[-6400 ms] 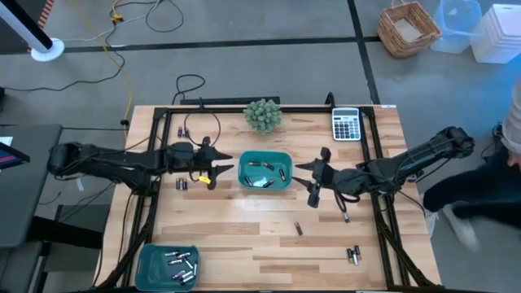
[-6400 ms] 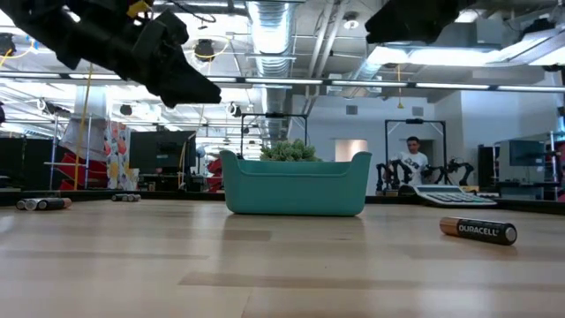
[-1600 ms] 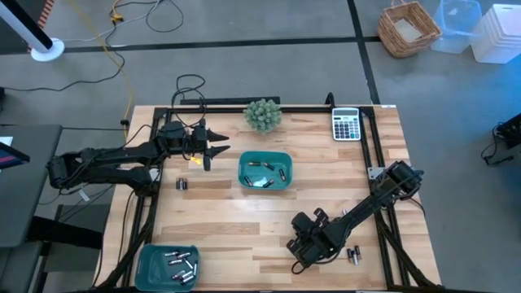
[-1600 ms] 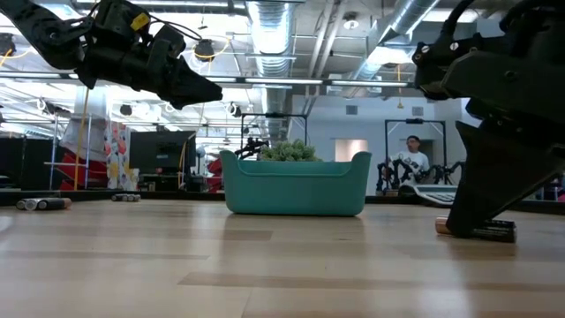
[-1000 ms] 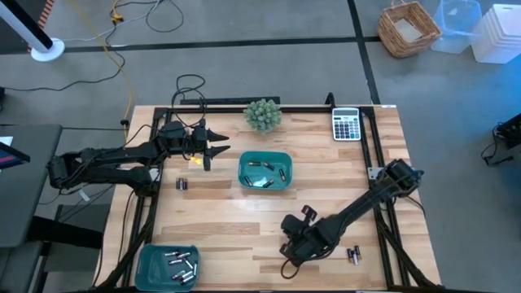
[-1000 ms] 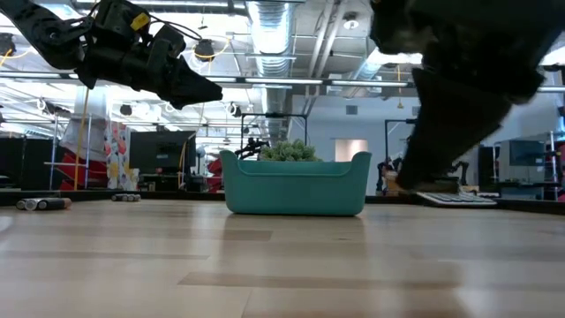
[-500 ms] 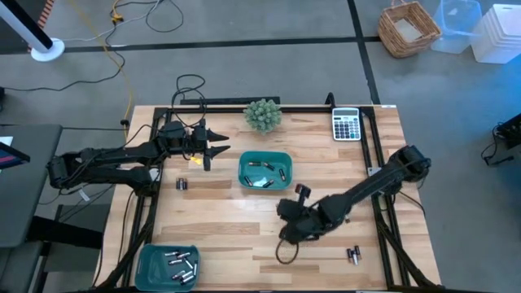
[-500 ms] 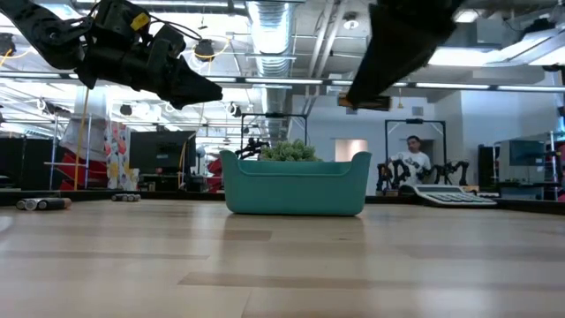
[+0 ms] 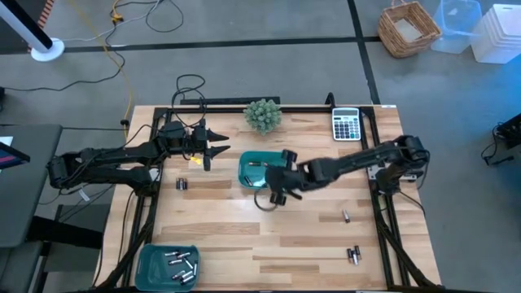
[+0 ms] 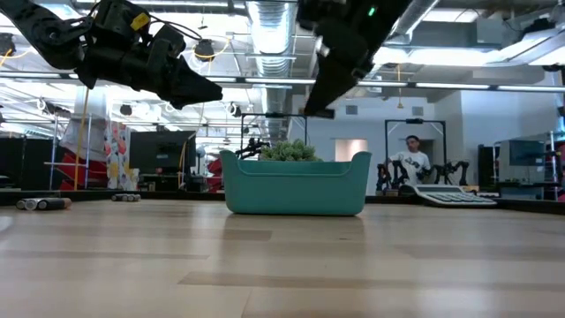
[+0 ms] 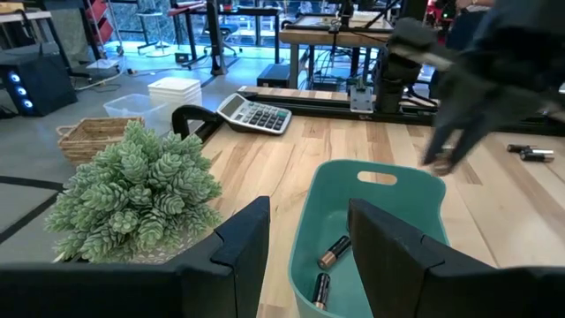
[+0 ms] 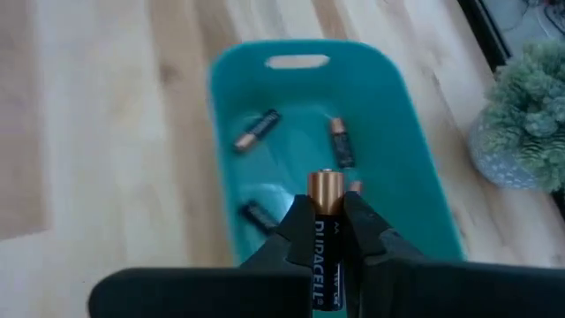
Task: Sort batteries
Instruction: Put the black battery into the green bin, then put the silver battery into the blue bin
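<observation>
My right gripper (image 12: 325, 237) hangs over the middle teal tray (image 9: 247, 162), shut on a black-and-copper battery (image 12: 324, 221). In the low view it shows above the tray's rim (image 10: 320, 104). Several batteries (image 12: 256, 130) lie on the tray's floor. My left gripper (image 9: 218, 150) hovers left of that tray, open, with nothing between its fingers (image 11: 240, 249). A second teal tray (image 9: 150, 262) with several batteries stands at the near left corner. Loose batteries lie on the wood (image 9: 345, 216), (image 9: 353, 255), (image 9: 181, 185). My right gripper pinches the battery's black body (image 12: 323, 240) between its two fingers (image 12: 297, 235). The fingers slant down from the table's right side, and the battery lies along them. Its copper end (image 12: 324, 187) sticks out past the fingertips. The battery is lifted clear above the tray.
A potted plant (image 9: 263, 114) stands behind the middle tray and a grey calculator (image 9: 346, 124) lies at the far right. A black frame (image 9: 155, 163) runs along the table's sides. Bare wood lies between the two trays.
My right gripper has risen from the near part of the table and swung toward the far edge and leftward, coming over the middle teal tray. Its wrist has rolled on the way. The battery has gone with it, clear of the table.
</observation>
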Robot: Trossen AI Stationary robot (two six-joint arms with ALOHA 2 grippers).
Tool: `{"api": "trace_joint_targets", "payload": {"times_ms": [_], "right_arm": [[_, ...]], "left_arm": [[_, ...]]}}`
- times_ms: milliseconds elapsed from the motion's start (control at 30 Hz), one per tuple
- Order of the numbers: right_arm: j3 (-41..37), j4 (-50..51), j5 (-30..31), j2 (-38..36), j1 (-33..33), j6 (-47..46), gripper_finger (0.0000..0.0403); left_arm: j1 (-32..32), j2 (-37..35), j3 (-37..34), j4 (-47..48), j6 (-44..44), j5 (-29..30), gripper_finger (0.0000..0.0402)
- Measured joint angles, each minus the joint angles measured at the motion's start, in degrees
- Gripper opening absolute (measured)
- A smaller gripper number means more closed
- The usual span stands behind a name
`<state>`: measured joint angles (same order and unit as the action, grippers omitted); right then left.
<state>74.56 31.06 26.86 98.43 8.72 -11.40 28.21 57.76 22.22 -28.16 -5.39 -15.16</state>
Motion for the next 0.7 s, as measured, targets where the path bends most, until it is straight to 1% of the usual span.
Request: {"api": "trace_joint_targets", "payload": {"times_ms": [167, 300, 400, 600, 700], "right_arm": [[-0.04, -0.85, -3.02, 0.24, -3.62, 2.90, 0.0028], [-0.04, -0.93, -4.61, 0.24, -5.12, 2.92, 0.0051], [-0.04, -1.57, -4.58, 0.24, -5.56, 2.91, 0.0079], [-0.04, -1.69, -4.58, 0.24, -5.44, 2.60, 0.0152], [-0.04, -1.51, -4.25, -0.05, -4.98, 2.44, 0.0182]], "left_arm": [[0.00, 0.00, 0.00, 0.08, 0.00, 0.00, 0.0148], [0.00, 0.00, 0.00, 0.22, 0.02, 0.00, 0.0148], [0.00, 0.00, 0.00, 0.42, 0.02, 0.00, 0.0148], [0.00, 0.00, 0.00, 0.62, 0.44, 0.00, 0.0148], [0.00, 0.00, 0.00, 1.01, 0.46, 0.00, 0.0148]]}}
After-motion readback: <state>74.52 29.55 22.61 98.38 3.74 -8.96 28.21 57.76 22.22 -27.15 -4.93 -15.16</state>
